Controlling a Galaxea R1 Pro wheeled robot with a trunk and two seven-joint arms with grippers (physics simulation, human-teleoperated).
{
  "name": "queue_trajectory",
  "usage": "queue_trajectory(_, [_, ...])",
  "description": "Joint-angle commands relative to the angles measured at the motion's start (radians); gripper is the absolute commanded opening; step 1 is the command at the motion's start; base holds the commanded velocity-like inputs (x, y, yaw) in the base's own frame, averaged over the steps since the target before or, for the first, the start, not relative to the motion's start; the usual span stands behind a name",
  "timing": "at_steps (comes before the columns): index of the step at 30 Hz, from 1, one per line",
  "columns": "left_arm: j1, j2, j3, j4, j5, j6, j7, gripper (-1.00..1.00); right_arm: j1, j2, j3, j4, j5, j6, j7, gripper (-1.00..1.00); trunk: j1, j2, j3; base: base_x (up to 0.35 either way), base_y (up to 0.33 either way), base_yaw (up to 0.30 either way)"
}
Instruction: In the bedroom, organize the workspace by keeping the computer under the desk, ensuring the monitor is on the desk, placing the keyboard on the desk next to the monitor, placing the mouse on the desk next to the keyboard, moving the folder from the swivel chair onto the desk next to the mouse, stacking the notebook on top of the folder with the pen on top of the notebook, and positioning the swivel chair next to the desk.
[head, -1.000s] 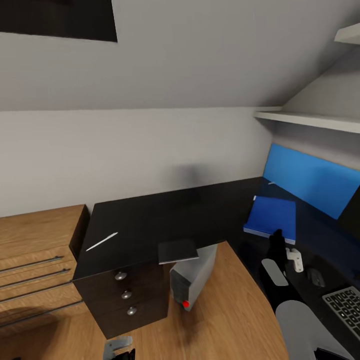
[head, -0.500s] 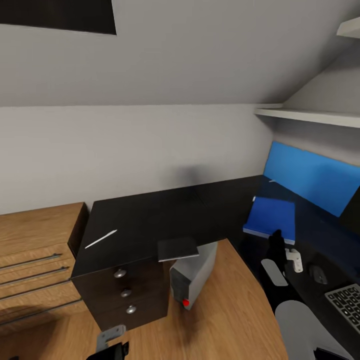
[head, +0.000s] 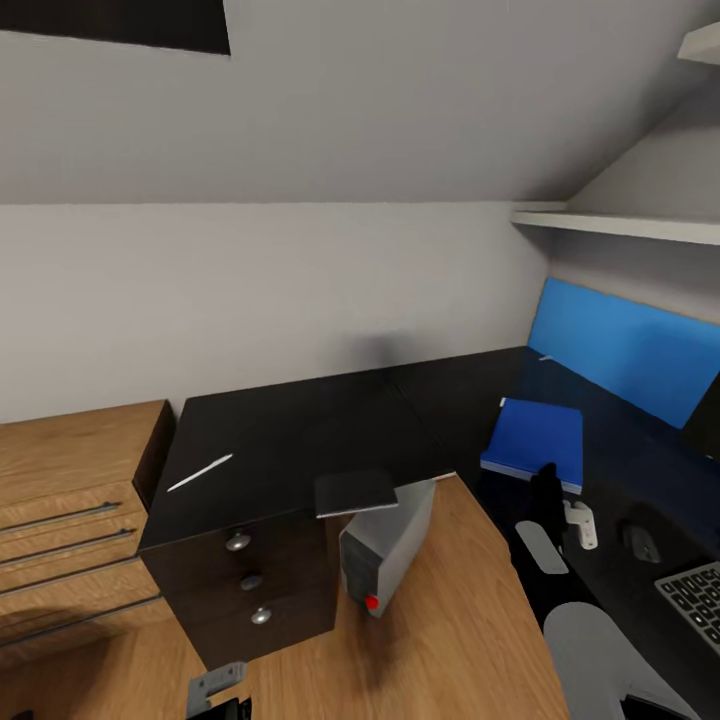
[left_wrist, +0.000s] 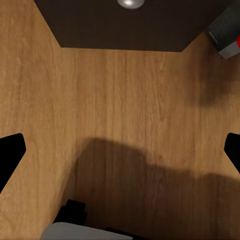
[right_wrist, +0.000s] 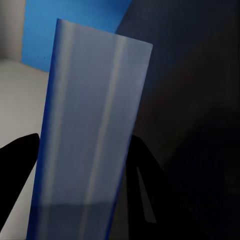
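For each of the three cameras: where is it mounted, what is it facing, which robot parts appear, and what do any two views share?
Head view: on the head, looking down at the desk, pen and computer; right gripper shows.
Left wrist view: near the left gripper, facing the wood floor; fingertips show.
Right wrist view: facing the folder; fingers flank it.
Shared: the folder, and the computer's red dot.

Blue folder (head: 535, 438) is held just above the black desk (head: 300, 440).

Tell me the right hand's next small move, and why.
Probably open the right hand and let go. The folder seems to be held just above the desk, not far from the mouse, with the hand's fingers closed on its near edge. The notebook and pen wait on the desk's other wing.
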Motion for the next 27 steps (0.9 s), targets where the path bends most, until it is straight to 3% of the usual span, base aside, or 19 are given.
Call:
queue_trajectory(1, [-0.001, 0.001, -0.004, 0.0, 0.006, 0.001, 0.008, 1.0, -0.001, 0.0, -0.002, -0.001, -0.006, -0.001, 0.004, -1.0, 0.0, -0.001, -0.001, 0.0, 0.0, 0.0])
queue_trajectory(27, [-0.001, -0.001, -0.004, 0.002, 0.007, 0.0, 0.008, 1.0, -0.001, 0.0, -0.015, 0.004, -0.007, 0.006, 0.003, -1.0, 0.0, -0.001, -0.016, 0.0, 0.0, -0.073])
